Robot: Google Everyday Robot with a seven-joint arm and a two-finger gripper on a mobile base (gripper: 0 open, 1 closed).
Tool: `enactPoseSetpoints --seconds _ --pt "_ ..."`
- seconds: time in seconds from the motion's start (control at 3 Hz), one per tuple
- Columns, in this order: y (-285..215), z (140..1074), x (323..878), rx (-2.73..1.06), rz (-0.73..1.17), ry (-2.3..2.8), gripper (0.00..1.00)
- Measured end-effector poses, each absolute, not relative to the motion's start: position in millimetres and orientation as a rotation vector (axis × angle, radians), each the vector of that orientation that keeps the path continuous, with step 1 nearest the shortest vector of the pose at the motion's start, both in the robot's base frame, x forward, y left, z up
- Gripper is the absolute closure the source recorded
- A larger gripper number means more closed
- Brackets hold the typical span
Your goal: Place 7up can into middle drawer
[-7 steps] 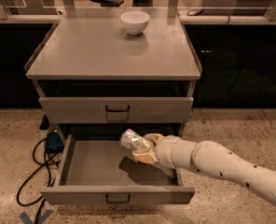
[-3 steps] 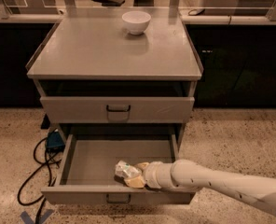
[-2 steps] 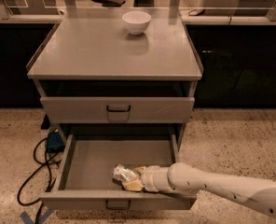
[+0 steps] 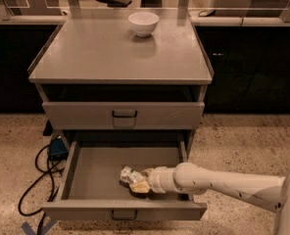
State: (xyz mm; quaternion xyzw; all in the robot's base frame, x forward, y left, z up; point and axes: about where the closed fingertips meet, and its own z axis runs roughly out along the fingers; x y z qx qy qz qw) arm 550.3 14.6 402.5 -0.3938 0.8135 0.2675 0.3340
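Note:
The middle drawer (image 4: 93,173) is pulled open below the closed upper drawer (image 4: 123,114) of the grey cabinet. The 7up can (image 4: 129,176), silvery with pale print, lies low inside the open drawer near its front middle, on or just above the floor. My gripper (image 4: 136,182) reaches in from the right on a long white arm and is closed around the can, its tan fingers (image 4: 141,186) wrapping the can's right side.
A white bowl (image 4: 143,23) stands at the back of the cabinet top (image 4: 110,58). A blue box (image 4: 57,148) and black cables (image 4: 35,180) lie on the speckled floor left of the cabinet. Dark counters run behind.
My gripper has carried the can down from above the drawer's middle into the drawer, then slightly left and lower toward the front. The drawer and bowl have not moved.

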Motion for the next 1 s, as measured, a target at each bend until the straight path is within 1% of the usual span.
enactPoseSetpoints --seconds 0.33,1.0 --pt "14.6 402.5 550.3 -1.028 0.698 2.124 0.81" --pt "14.7 402.5 550.3 -1.028 0.699 2.124 0.34"
